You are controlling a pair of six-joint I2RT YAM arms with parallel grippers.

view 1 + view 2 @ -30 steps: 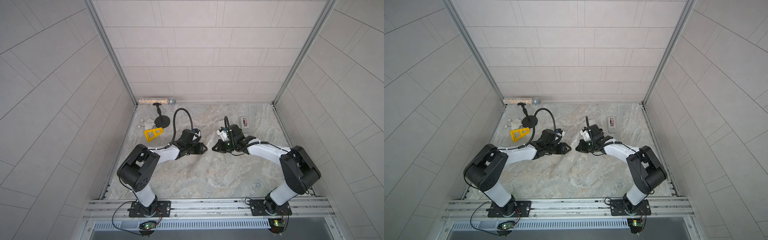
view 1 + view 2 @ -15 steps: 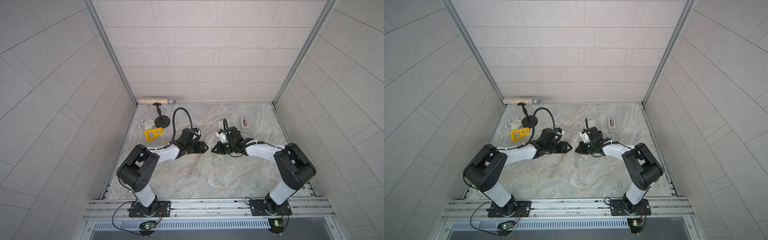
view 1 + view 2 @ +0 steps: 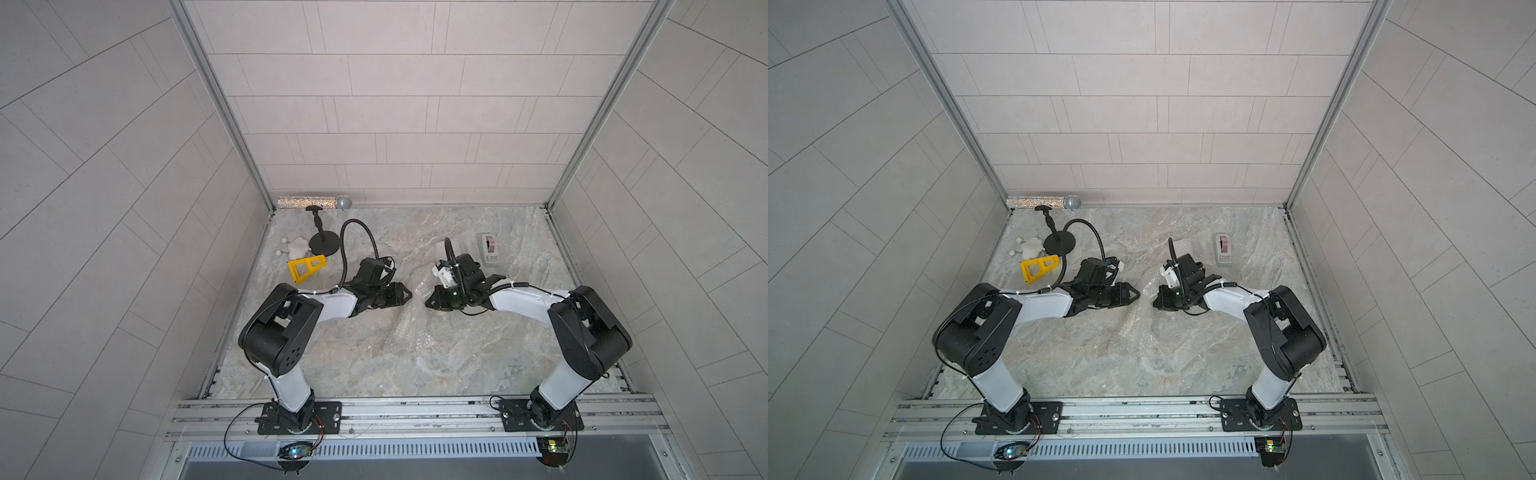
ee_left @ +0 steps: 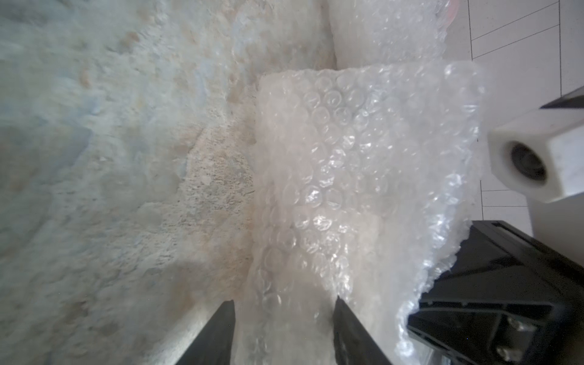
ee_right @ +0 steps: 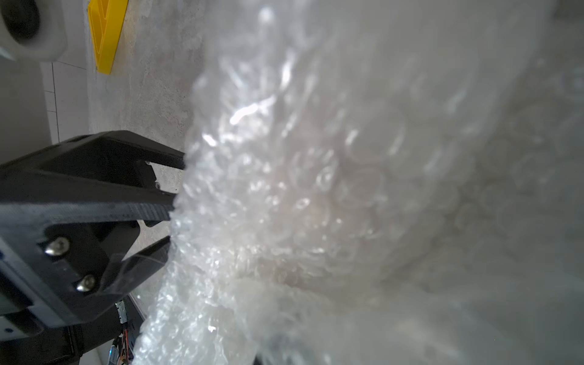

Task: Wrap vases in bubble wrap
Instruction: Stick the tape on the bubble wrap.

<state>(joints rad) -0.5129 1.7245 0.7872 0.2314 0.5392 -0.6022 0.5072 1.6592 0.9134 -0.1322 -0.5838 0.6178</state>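
1. Straddling a fold of wrap (image 4: 347,158), my left gripper (image 4: 283,301) stands about half open. Whether its fingers press the fold I cannot tell.
2. My right gripper (image 3: 429,300) is closed tight. The wrap rises against it and drapes over its wrist camera, so I judge it pinches the sheet's edge.
3. The wrap lies in the middle of the table (image 3: 374,370) between my two grippers, whose tips face each other closely. It spreads crumpled toward the near edge.
4. No vases show plainly. A pale bulk under the wrap beyond my left fingers may be one, but I cannot tell, and I cannot find a second.
5. As I judge it, the wrapping is begun but loose, with nothing taped. What is left is to roll the sheet tight, close the ends, tape it, then do the other vase.
6. The tape dispenser (image 3: 489,249) sits just behind my right wrist. The yellow piece (image 3: 306,268), stand (image 3: 323,246) and mic (image 3: 314,203) are at the back left, close together.
7. The sheet blinds my right wrist camera, and both wrists crowd the bundle.
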